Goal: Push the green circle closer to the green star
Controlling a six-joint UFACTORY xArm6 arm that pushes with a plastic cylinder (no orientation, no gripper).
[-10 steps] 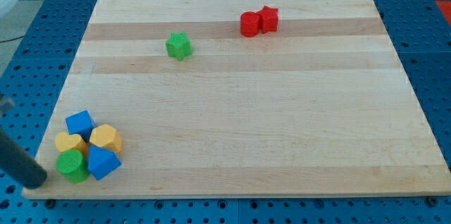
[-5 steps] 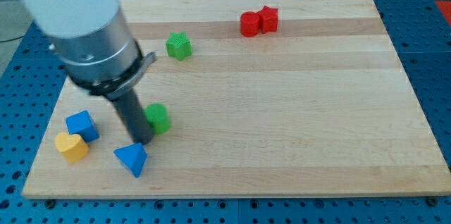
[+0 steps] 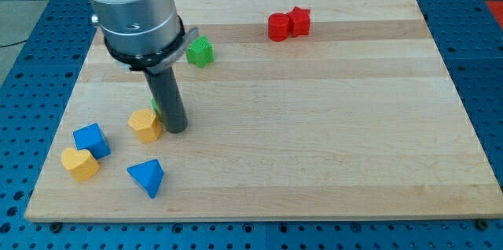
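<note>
One green circle (image 3: 156, 105), mostly hidden behind my tip (image 3: 176, 130), is sitting below green star (image 3: 200, 51); I'm pushing upward next. No jaws on tool.

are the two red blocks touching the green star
No, the red blocks sit together near the view's top, well apart from the green star.

Counter (image 3: 330, 148). Top: red circle (image 3: 277, 27) touching red star (image 3: 299, 20); green star (image 3: 201, 52) to their left. Mid-left: my tip (image 3: 176, 130) just right of yellow hexagon (image 3: 145, 124), green circle (image 3: 156, 106) largely hidden behind the rod. Bottom left: blue cube (image 3: 90, 139), yellow heart (image 3: 79, 163), blue triangle (image 3: 147, 177).
</note>
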